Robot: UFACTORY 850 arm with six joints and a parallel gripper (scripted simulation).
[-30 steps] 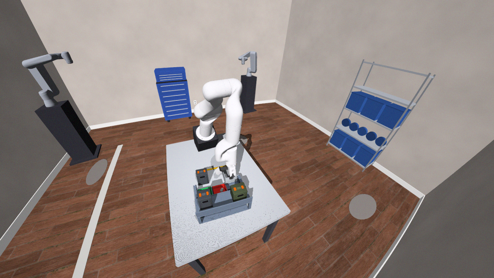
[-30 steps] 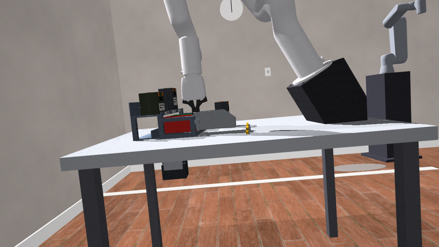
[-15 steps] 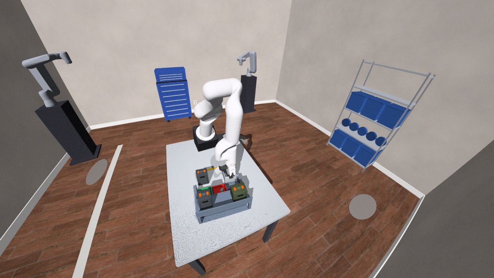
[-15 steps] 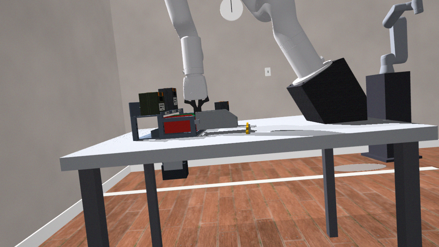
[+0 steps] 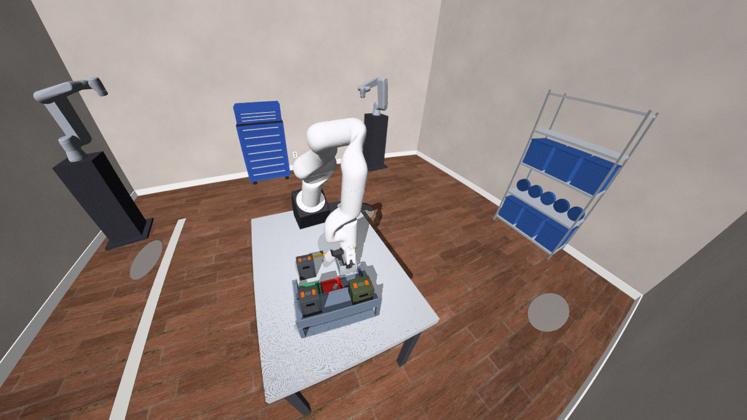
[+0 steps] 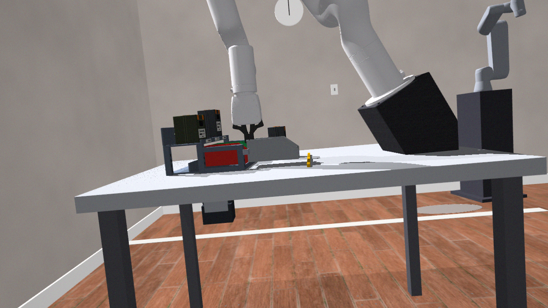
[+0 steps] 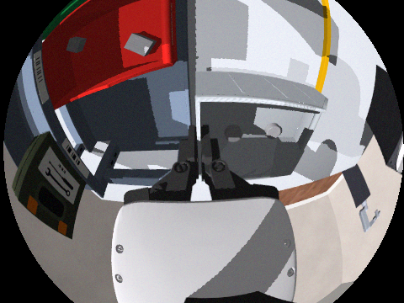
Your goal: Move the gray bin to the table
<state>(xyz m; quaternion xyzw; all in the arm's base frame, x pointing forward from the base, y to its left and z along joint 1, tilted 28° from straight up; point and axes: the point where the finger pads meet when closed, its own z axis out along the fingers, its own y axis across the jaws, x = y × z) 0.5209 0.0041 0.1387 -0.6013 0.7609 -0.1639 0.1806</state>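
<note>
The gray open bin [image 5: 355, 271] [image 6: 272, 147] [image 7: 259, 86] sticks out of the low gray shelf [image 5: 334, 316] [image 6: 167, 153] on the side toward the arm's base, most of it past the shelf's edge and over the white table [image 5: 334, 360] [image 6: 344, 174]. In the wrist view small gray parts [image 7: 273, 130] lie inside it. My gripper [image 5: 346, 262] [image 6: 248, 134] [image 7: 199, 136] comes down from above and is shut on the bin's thin back wall near the shelf. A red bin [image 5: 330, 284] [image 6: 222, 157] [image 7: 107, 45] stands beside it in the shelf, and a green bin [image 5: 308, 284] beyond that.
A dark gray toolbox [image 5: 309, 300] [image 6: 209, 121] and an olive toolbox [image 5: 361, 290] [image 6: 186, 128] stand on the shelf's top. Another dark toolbox [image 5: 306, 265] [image 6: 276, 131] stands on the table behind the shelf. A small yellow piece [image 6: 309, 160] lies near the bin's outer end.
</note>
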